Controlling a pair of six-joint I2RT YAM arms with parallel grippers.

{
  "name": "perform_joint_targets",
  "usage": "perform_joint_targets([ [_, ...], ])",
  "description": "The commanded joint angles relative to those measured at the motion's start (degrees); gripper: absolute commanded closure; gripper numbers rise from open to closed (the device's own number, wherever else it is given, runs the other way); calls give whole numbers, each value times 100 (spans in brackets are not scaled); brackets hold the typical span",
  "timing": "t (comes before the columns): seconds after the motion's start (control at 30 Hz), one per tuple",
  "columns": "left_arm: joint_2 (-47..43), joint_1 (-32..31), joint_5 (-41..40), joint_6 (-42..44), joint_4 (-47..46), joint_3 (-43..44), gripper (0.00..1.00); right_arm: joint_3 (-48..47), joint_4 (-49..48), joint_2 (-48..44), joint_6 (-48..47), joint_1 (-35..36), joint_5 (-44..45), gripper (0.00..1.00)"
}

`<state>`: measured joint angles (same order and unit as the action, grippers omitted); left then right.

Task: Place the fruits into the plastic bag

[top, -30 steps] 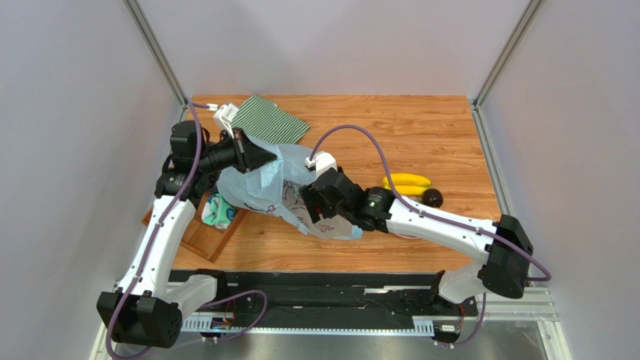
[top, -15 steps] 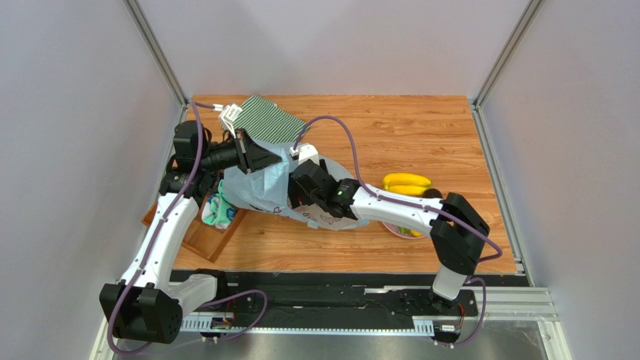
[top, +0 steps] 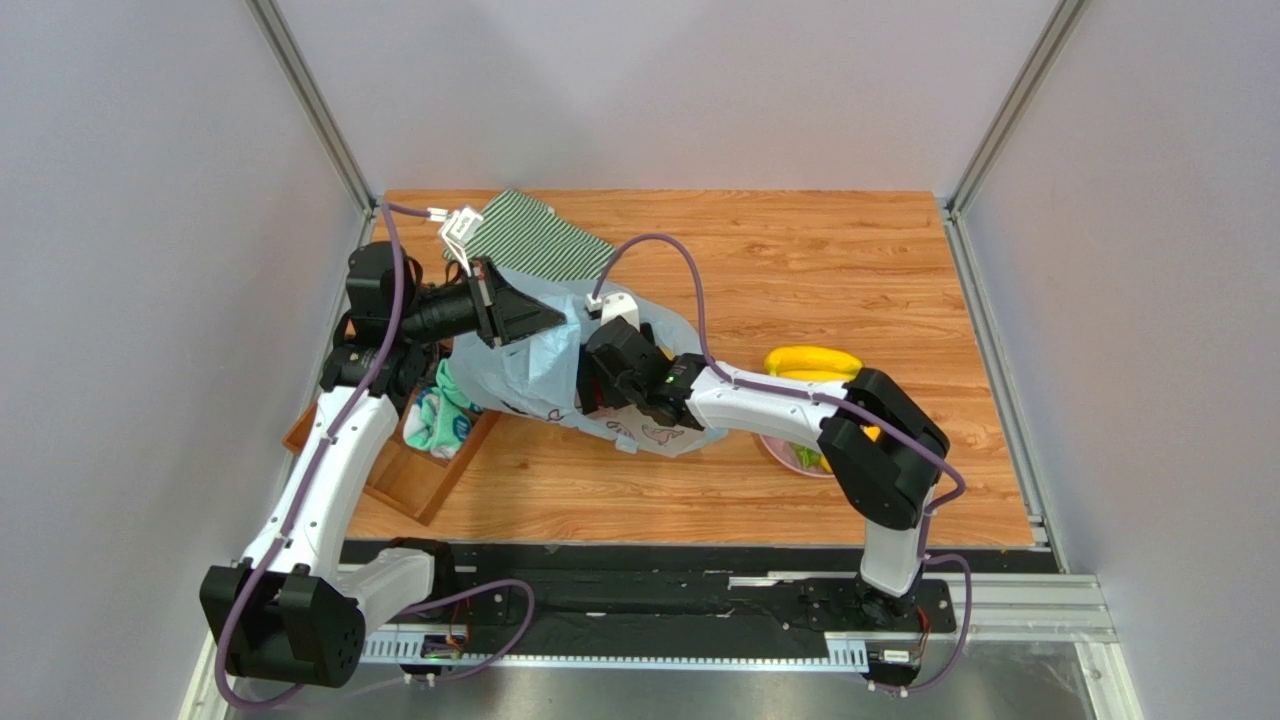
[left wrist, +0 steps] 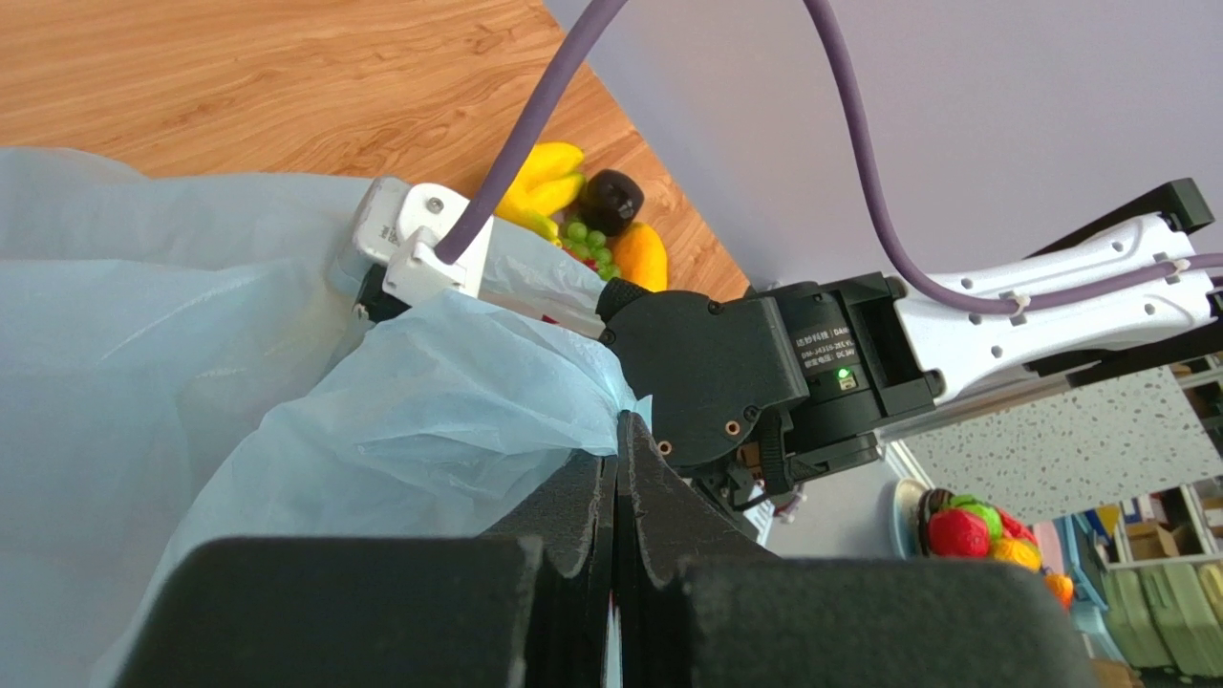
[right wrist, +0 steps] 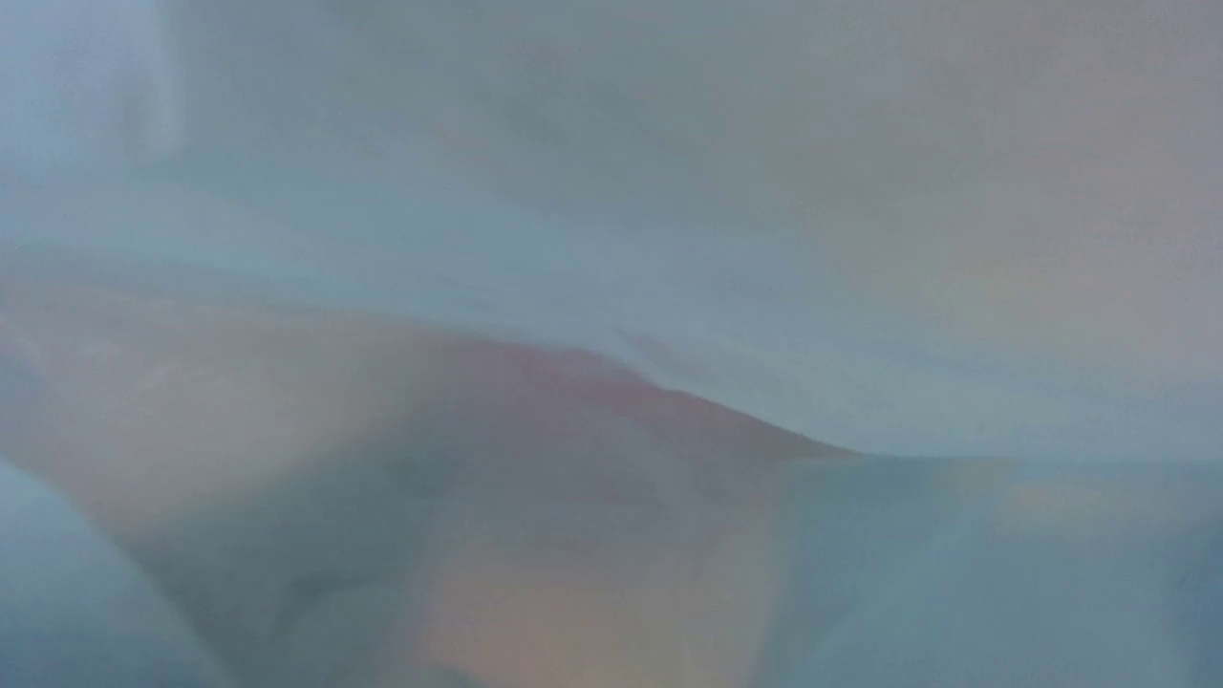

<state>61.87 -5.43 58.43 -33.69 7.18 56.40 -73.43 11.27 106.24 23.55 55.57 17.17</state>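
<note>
Pale-blue plastic bag (top: 526, 375) lies just left of the pink plate (top: 781, 458), its long axis slanting from far-left down to near-right, toward that plate, with the opening facing the plate and its rim raised near the bag's middle. The left gripper (left wrist: 617, 430) is clenched on the bag's rim film. The right gripper (top: 609, 368) is buried in the bag from the plate side, so its jaws are hidden and its wrist view shows only blurred film; I cannot tell its grip. A banana (left wrist: 546, 179), avocado (left wrist: 615, 201), grapes (left wrist: 589, 244) and mango (left wrist: 642, 255) sit at the plate. Left of the plate, beyond the bag, socks (top: 436, 423) lie in a wooden tray (top: 406, 480).
</note>
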Motion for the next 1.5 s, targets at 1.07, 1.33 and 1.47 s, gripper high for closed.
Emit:
perform_joint_targets([
  [1.07,177,446,-491,390,416,125,100,1841,-749,-3697,-8,59,-1427,10],
  [1.33,168,455,-535,434,495,152,100,1542,209,-4488,-404,15,-1120,11],
  [1.47,133,455,-561,451,521,161,100,1647,568,-4875,-343,-107,-409,12],
])
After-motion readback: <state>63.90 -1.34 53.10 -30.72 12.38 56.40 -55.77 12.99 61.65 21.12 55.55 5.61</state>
